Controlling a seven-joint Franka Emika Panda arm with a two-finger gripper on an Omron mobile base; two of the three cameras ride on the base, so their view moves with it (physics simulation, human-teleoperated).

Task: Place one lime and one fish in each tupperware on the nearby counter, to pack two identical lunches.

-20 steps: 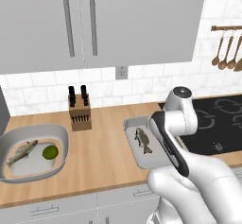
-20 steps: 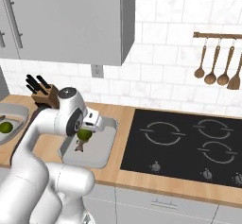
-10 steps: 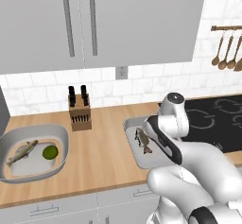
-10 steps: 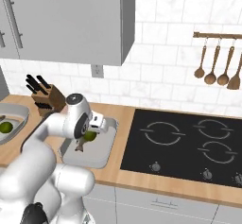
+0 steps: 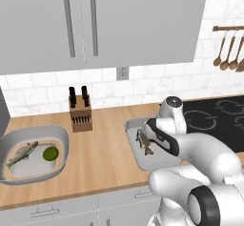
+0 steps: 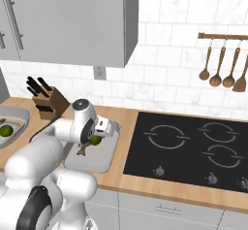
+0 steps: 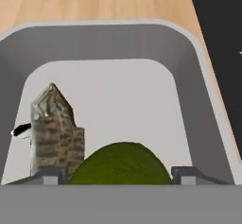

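Dark fingertips of my gripper [image 7: 120, 175] stand spread wide at the bottom of the hand view, one on each side of a yellow-green lime [image 7: 120, 164]. I cannot tell whether the tips touch it.

The lime lies inside a light-grey tupperware [image 7: 198, 83], close beside a grey-brown fish [image 7: 56, 134] on its left in this view.

From the right base view, the lime [image 6: 95, 139] and the fish [image 6: 83, 148] show just under the arm's hand, in the same tub [image 6: 107, 151], which sits on the tan wooden tabletop [image 6: 127, 178] next to the black cooktop [image 6: 193, 146].

In the left base view, that tub [image 5: 136, 152] is partly covered by the arm, and the fish [image 5: 144, 141] shows in it.

Well apart, at the tabletop's left end, a second tupperware [image 5: 59, 139] holds another lime [image 5: 50, 153] and another fish [image 5: 21, 154], lying side by side. A wooden knife block [image 5: 79, 116] stands between the two tubs, nearer the tile wall.
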